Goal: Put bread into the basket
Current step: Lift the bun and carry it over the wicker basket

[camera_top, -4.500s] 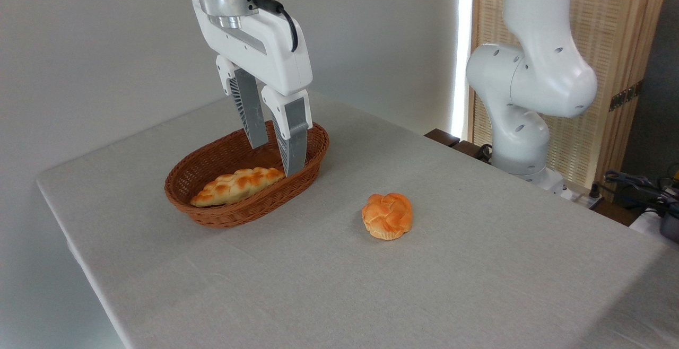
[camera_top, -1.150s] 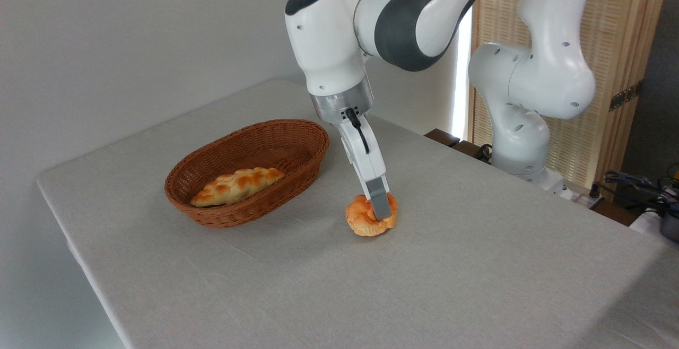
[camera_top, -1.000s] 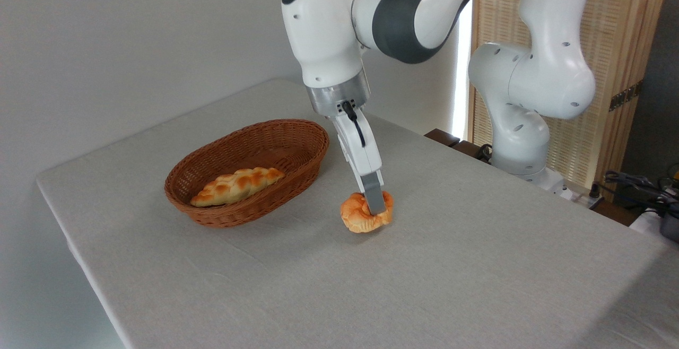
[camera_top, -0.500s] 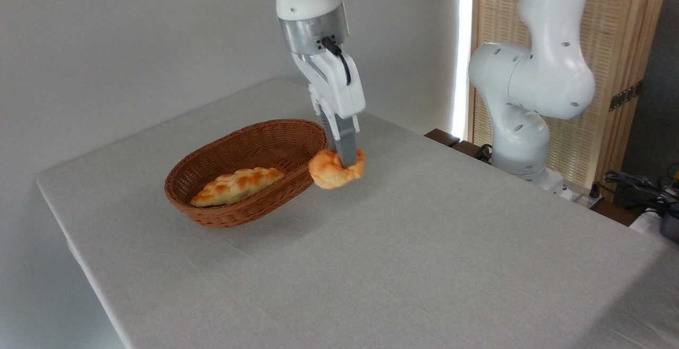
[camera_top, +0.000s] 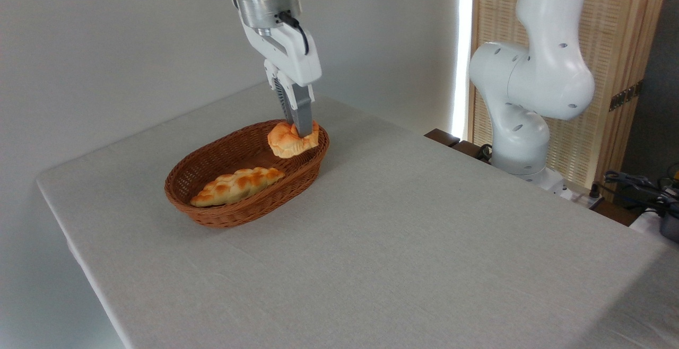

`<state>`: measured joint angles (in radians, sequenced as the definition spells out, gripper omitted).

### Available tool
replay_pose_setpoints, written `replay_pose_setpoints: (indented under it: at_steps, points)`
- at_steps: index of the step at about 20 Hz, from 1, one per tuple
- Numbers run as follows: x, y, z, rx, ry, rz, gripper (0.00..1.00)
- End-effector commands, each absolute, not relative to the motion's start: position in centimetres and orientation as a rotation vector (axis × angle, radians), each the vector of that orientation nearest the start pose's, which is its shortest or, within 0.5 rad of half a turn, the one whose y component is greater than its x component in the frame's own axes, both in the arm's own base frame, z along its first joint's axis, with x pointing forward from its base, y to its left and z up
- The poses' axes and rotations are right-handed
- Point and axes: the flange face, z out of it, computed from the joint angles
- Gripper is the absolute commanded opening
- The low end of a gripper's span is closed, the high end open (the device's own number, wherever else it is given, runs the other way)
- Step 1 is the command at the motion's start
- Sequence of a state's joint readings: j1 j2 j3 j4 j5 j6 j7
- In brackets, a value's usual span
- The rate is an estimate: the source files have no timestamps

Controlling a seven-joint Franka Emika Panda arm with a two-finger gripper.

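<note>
The bread [camera_top: 289, 141], a small round orange-golden braided bun, hangs tilted in the air over the right end of the basket [camera_top: 212, 216]. My gripper [camera_top: 299, 131] is shut on the bread, its grey fingers [camera_top: 302, 115] pointing down from above. The basket is an oval brown wicker one with low sides on the left part of the table. The bun's lower edge sits about level with the basket's rim; I cannot tell whether it touches the wicker.
A long braided golden loaf [camera_top: 236, 185] lies in the basket's left and middle part. The grey cloth-covered table [camera_top: 414, 243] spreads to the right and front. The arm's white base [camera_top: 525, 99] stands at the back right, with cables [camera_top: 636, 184] at the far right.
My gripper closed on the bun on the table, lifted it, and carried it up and left. It has moved from beside the basket's right rim to above the basket's right end.
</note>
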<state>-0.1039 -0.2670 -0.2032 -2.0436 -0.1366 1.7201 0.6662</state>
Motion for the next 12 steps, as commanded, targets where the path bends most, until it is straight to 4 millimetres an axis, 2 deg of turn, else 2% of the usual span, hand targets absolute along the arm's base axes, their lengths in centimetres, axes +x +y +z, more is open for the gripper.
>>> replay_pose_setpoints:
  at_steps: [1,3,5,7,8,9,12]
  points:
    - [45.2,-19.2,54.6,-2.918,1.405,0.073,0.17]
    - [45.4,-19.9,54.1,-2.93,1.382,0.064,0.17]
    - [45.0,-21.5,53.5,-2.931,1.374,0.079,0.17]
    - [45.4,-21.7,53.4,-2.939,1.359,0.05,0.17]
    - [45.8,-21.9,52.6,-2.946,1.351,0.055,0.17]
    - [45.6,-23.2,51.6,-2.934,1.376,0.08,0.17]
    - [45.6,-25.4,49.7,-2.937,1.374,0.093,0.19]
